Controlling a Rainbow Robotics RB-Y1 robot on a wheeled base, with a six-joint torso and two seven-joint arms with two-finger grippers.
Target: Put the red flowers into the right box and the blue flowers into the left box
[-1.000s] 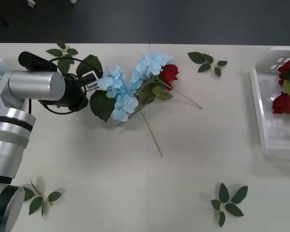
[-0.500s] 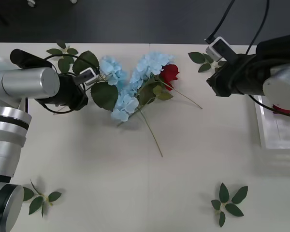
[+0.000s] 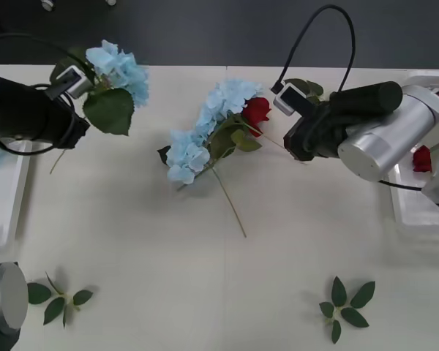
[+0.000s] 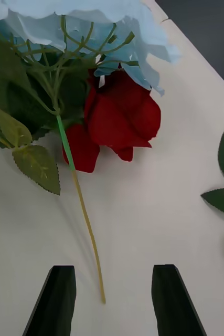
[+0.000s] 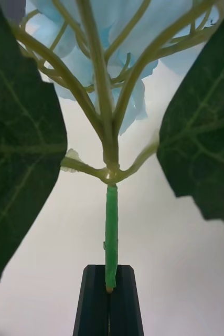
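Left gripper (image 5: 110, 302) pinched on a blue hydrangea (image 3: 119, 66) stem, lifted near table's far-left edge, beside the left box (image 3: 14, 191). Right gripper (image 4: 112, 299) open, straddling the red rose (image 3: 256, 111) stem tip, apparently not touching. Right box (image 3: 404, 191) holds roses.

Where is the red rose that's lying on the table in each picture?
Front view: the deep-red artificial rose lies at the table's upper middle, just left of the open right gripper.
Right wrist view: the rose lies ahead of the black fingers.
Left wrist view: not there.
Shared landmark: the pale blue hydrangea cluster touching it.
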